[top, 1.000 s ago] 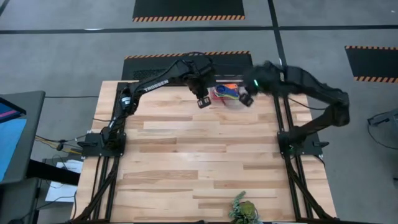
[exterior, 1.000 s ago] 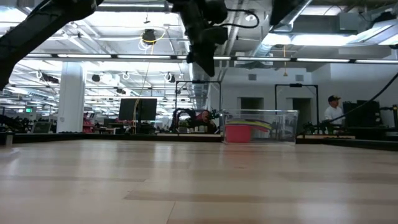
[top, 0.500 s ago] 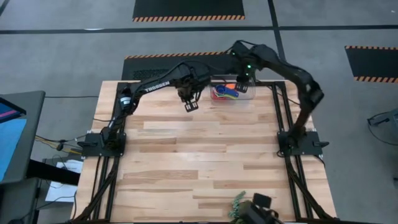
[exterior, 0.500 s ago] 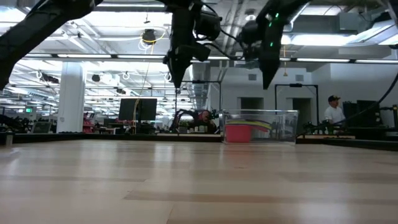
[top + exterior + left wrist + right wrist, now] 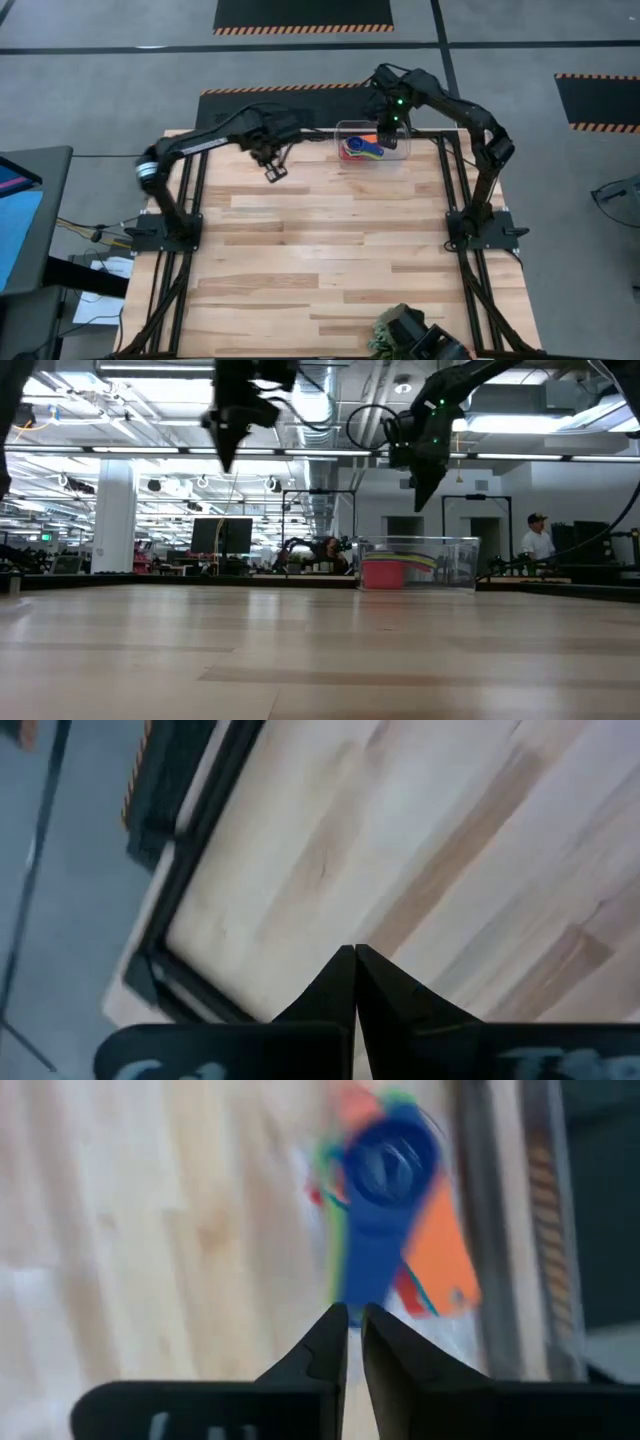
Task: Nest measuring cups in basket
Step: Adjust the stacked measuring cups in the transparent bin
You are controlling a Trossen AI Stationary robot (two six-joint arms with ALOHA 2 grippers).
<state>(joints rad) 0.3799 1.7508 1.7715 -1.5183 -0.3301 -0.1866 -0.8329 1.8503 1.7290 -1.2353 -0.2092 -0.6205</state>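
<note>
Basket [image 5: 372,147] with nested measuring cups [image 5: 362,151] at table [image 5: 320,260] 12 o'clock; right tool [image 5: 385,127] above it, nearly closed, empty. Left tool [image 5: 273,172] closed, empty, 10 o'clock. Plant [image 5: 392,330] at 5 o'clock.

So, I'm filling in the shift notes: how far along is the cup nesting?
Looks almost finished. The coloured plastic measuring cups sit stacked inside the clear plastic basket, and no cup shows loose on the wooden table. Nothing is in hand: the left gripper is shut and empty, and the right gripper hangs above the basket, holding nothing. Left: parking the arms.
</note>
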